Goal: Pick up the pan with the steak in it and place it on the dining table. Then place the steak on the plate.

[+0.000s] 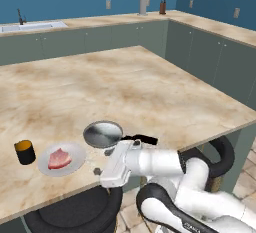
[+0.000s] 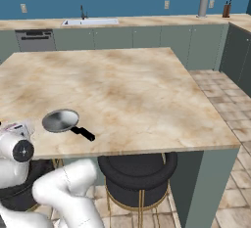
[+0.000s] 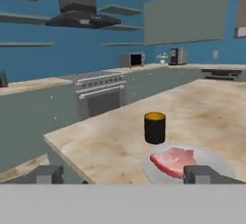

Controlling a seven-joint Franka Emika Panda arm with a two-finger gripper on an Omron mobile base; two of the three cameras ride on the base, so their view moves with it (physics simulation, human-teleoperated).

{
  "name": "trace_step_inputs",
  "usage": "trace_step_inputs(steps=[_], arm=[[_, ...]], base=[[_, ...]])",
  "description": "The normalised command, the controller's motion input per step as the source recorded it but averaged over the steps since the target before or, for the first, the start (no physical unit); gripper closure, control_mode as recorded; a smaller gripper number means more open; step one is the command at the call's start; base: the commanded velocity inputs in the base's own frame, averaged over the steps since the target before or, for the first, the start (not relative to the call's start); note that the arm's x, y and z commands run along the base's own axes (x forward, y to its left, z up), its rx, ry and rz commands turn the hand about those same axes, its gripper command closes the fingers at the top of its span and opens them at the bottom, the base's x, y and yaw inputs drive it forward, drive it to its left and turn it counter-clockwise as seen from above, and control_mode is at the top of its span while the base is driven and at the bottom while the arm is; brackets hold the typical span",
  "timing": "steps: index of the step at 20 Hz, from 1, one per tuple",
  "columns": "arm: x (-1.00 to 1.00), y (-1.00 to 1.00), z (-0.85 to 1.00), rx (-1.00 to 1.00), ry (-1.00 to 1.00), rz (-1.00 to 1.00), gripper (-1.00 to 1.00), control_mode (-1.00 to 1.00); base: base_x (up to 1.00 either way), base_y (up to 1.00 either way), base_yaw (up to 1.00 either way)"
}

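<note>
The steak [image 1: 59, 158] lies on the white plate [image 1: 75, 152] near the front edge of the desk [image 1: 125, 87], with the plate's rim close beside the empty grey pan [image 1: 102, 134]. The pan sits flat on the desk, its black handle [image 1: 142, 138] pointing toward the desk's front edge. A small black-and-orange cup [image 1: 24, 152] stands upright just beyond the plate on the side away from the pan.

The gripper [image 3: 122, 175] hovers low at the desk's edge, just off the plate, with the fingers [image 3: 45, 174] spread wide apart and holding nothing. From the hand camera, the steak [image 3: 174, 161] lies just ahead of the fingers, nearer the right one, which partly covers the plate [image 3: 218, 163]. The cup [image 3: 154, 128] stands behind the steak. In the right base camera the pan [image 2: 60, 121] rests apart from the arm.
</note>
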Motion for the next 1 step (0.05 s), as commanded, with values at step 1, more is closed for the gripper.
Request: trace_step_inputs(steps=[1], arm=[[-0.89,-0.08,0.30,0.06,-0.21,0.00,-1.00,-1.00]], base=[[0.00,0.00,0.00]])
